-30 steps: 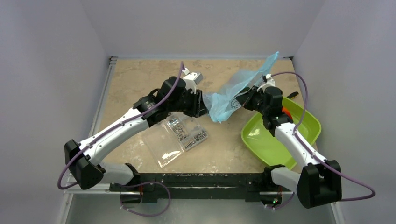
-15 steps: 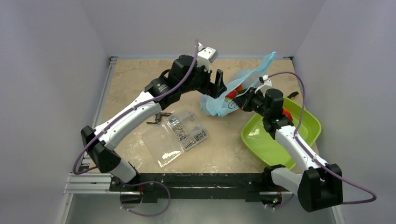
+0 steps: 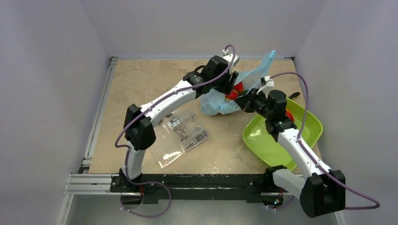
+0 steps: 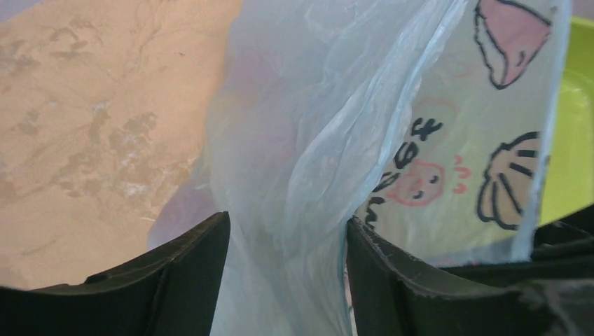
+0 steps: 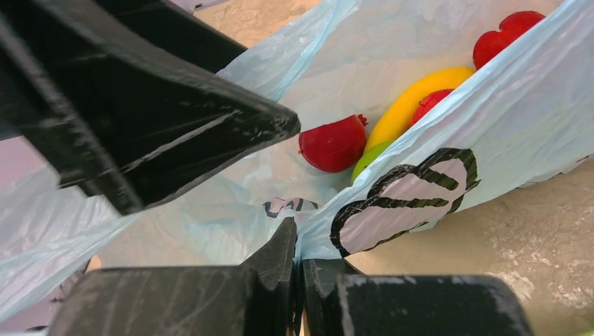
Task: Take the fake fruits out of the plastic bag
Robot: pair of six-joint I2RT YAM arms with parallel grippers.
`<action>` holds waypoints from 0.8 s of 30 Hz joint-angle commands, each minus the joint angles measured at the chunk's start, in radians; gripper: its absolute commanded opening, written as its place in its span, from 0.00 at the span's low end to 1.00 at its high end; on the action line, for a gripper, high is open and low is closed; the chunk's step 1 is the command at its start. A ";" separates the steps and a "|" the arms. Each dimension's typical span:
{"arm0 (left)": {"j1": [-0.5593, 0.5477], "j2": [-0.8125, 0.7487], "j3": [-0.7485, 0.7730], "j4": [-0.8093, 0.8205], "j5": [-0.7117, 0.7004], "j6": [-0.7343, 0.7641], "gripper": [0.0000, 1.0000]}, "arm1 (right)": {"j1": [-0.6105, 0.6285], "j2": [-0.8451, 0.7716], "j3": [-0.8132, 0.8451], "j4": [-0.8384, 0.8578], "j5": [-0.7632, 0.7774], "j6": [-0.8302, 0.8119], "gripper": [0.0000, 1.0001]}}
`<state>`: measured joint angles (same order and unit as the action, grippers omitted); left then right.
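Note:
The light-blue plastic bag (image 3: pixel 217 101) with a pink and black print lies at the far centre of the table, one corner raised (image 3: pixel 268 60). My right gripper (image 3: pixel 242 99) is shut on its rim (image 5: pixel 300 241) and holds the mouth open. Inside the bag show a yellow banana (image 5: pixel 413 105), a red strawberry (image 5: pixel 333 143), another red piece (image 5: pixel 508 35) and a green edge (image 5: pixel 370 159). Red fruit also shows from above (image 3: pixel 237 88). My left gripper (image 3: pixel 233 86) reaches in at the bag's far side, jaws apart with a loose fold of bag film (image 4: pixel 294 175) between them (image 4: pixel 287 227).
A lime-green tray (image 3: pixel 277 140) lies to the right of the bag, with a red-orange piece (image 3: pixel 289 114) at its far edge. A clear compartment box (image 3: pixel 180 136) with screws lies open in the near centre. A small black object (image 3: pixel 294 95) lies beyond the tray.
My left arm has swung from the bag's left side up and to the right, to the bag's far side. The bag mouth has opened and red fruit shows. My right gripper has kept its hold.

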<state>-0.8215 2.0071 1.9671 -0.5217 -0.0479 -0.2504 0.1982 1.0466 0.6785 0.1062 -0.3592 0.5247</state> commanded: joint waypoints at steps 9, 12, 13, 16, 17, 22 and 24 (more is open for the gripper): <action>0.044 -0.007 0.210 -0.047 -0.285 0.151 0.00 | 0.006 -0.042 -0.011 -0.021 -0.012 -0.038 0.00; 0.091 -0.051 0.198 -0.034 -0.292 0.156 0.00 | 0.006 -0.059 -0.031 -0.030 0.000 -0.038 0.00; 0.108 -0.063 0.196 -0.032 -0.281 0.154 0.00 | 0.006 -0.066 -0.039 -0.035 0.004 -0.038 0.00; 0.160 -0.083 0.188 -0.040 -0.235 0.126 0.00 | 0.006 -0.091 -0.073 -0.049 0.012 -0.037 0.00; 0.175 -0.090 0.178 -0.034 -0.210 0.114 0.00 | 0.006 -0.101 -0.087 -0.053 0.014 -0.038 0.00; 0.229 -0.077 0.182 -0.038 -0.112 0.097 0.00 | 0.006 -0.133 -0.156 -0.067 0.015 -0.037 0.00; 0.239 -0.059 0.208 -0.056 -0.089 0.098 0.00 | 0.007 -0.138 -0.176 -0.067 0.011 -0.034 0.00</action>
<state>-0.5922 1.9697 2.1292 -0.5926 -0.2108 -0.1432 0.1982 0.9340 0.5354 0.0540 -0.3553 0.5079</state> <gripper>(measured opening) 0.005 0.004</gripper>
